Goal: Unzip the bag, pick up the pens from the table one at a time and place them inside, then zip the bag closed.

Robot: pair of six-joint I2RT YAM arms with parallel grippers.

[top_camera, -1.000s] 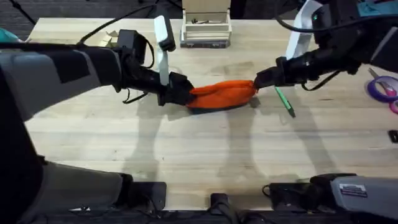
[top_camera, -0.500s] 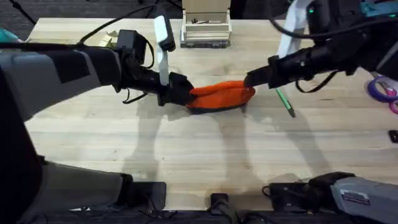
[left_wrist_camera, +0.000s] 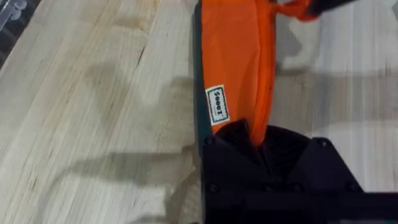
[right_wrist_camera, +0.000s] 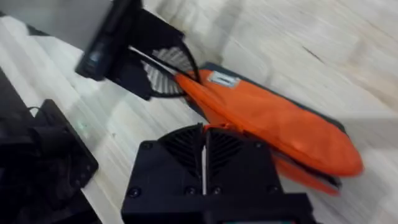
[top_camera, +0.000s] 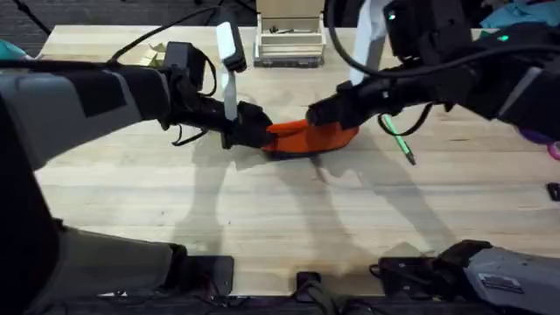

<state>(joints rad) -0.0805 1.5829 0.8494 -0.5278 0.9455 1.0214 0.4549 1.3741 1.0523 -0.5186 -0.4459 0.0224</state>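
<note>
The orange bag (top_camera: 331, 136) lies mid-table, with its dark bottom strip facing the front edge. My left gripper (top_camera: 259, 131) is shut on the bag's left end, and the left wrist view shows the fabric (left_wrist_camera: 236, 62) pinched in the black jaws (left_wrist_camera: 255, 140). My right gripper (top_camera: 313, 115) hovers over the bag's top near its left half. It is shut on the zipper pull, seen in the right wrist view (right_wrist_camera: 204, 132) with the bag (right_wrist_camera: 280, 121) gaping behind it. A green pen (top_camera: 399, 140) lies on the table (top_camera: 262, 219) right of the bag.
A small open box (top_camera: 290, 39) stands at the back centre. Purple scissors (top_camera: 535, 136) peek out under the right arm at the far right, with a dark object (top_camera: 553, 190) at the right edge. Bare wood stretches in front of the bag.
My right gripper has slid left along the top of the bag, from its right end to near its left half, dragging the zipper pull. The left gripper has held still.
</note>
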